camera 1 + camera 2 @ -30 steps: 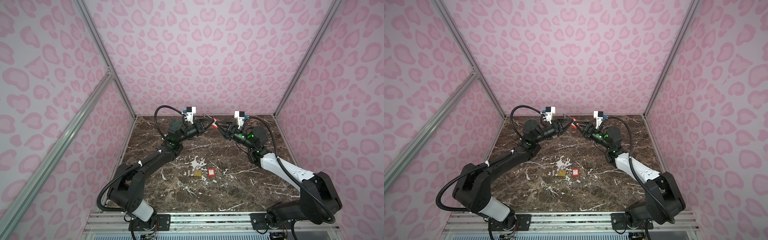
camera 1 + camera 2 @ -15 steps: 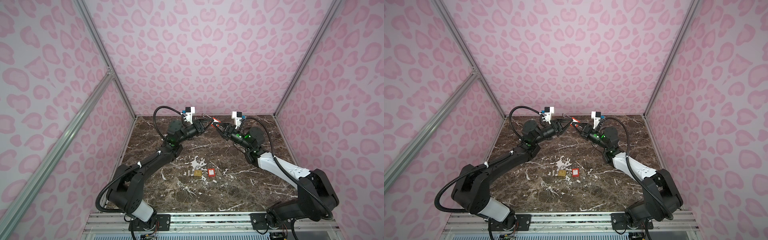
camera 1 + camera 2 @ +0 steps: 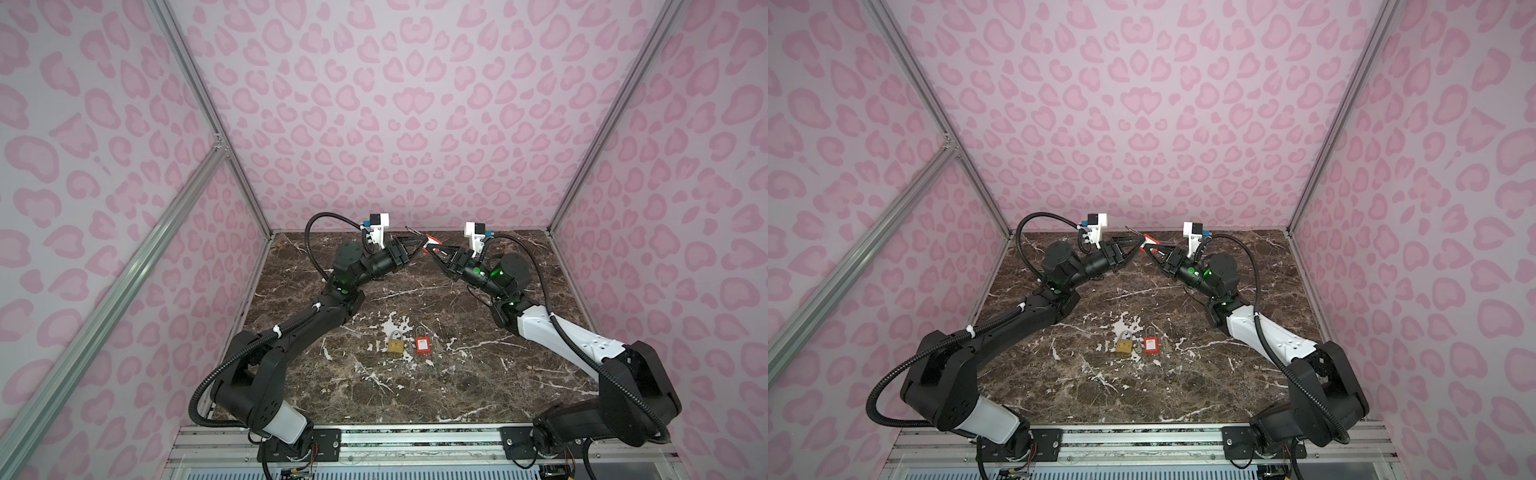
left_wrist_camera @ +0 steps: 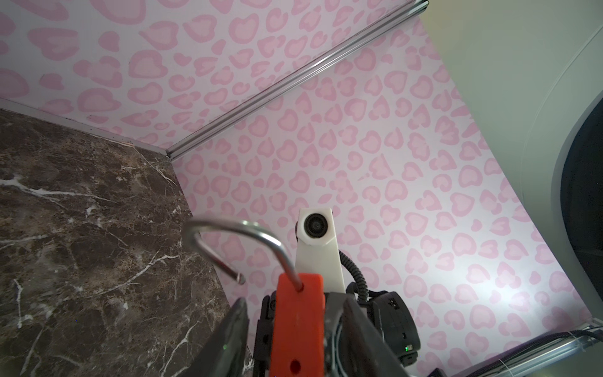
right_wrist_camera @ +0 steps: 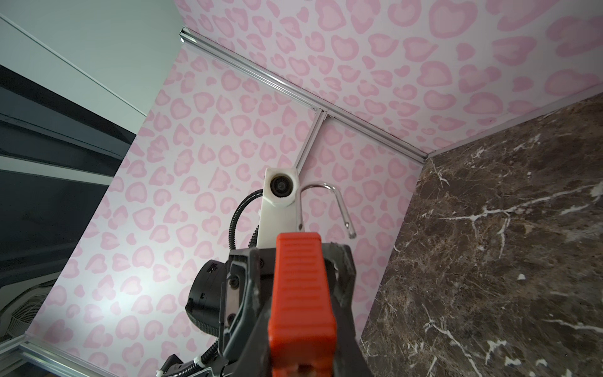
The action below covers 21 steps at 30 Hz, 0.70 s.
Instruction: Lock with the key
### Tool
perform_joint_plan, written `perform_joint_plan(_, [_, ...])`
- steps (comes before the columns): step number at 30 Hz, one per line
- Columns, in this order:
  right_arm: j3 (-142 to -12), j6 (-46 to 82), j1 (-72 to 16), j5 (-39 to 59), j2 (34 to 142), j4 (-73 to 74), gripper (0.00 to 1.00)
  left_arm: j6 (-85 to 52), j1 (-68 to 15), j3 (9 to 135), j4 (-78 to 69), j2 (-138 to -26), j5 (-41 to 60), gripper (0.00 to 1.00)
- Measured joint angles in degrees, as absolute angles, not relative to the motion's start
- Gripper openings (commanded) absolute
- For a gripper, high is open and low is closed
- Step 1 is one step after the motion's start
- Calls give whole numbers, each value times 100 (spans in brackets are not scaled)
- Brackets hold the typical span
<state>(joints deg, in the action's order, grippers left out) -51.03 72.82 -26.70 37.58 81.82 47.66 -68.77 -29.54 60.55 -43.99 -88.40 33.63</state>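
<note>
You've got the marble table (image 3: 457,382) wide in both top views, and over its far end your left arm (image 3: 307,324) and right arm (image 3: 557,332) lean in nose to nose. Your right gripper (image 3: 433,250) is clamped on the orange-red padlock (image 3: 432,239), up off the table near the back wall (image 3: 395,124). In the right wrist view its ribbed body fills the space between the dark fingers and runs out at the frame's bottom edge. Your left gripper (image 3: 423,242) stands slack around the same body. In the left wrist view one finger (image 4: 233,329) shows a clear gap beside it, and the other side is too crowded to read. The shackle (image 4: 235,228) is swung open, free end in the air. The keyhole end is hidden, so you cannot tell whether a key sits in it. Down mid-table lie a brass padlock (image 3: 395,345) and, just beside it, a labelled red padlock (image 3: 422,345). Pale flecks next to that one are too small to name.
</note>
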Motion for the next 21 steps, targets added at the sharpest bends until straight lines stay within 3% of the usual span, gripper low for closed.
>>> perform_joint_plan(16, [-4912, 6984, -2536, 4062, 7706, 4060, 13, -6672, -2340, 5675, -4296, -8296, 3409, 55])
perform_joint_plan(21, [-4947, 6928, -2670, 4228, 7706, 4029, 13, -6637, -2287, 5675, -4259, -8289, 3457, 51])
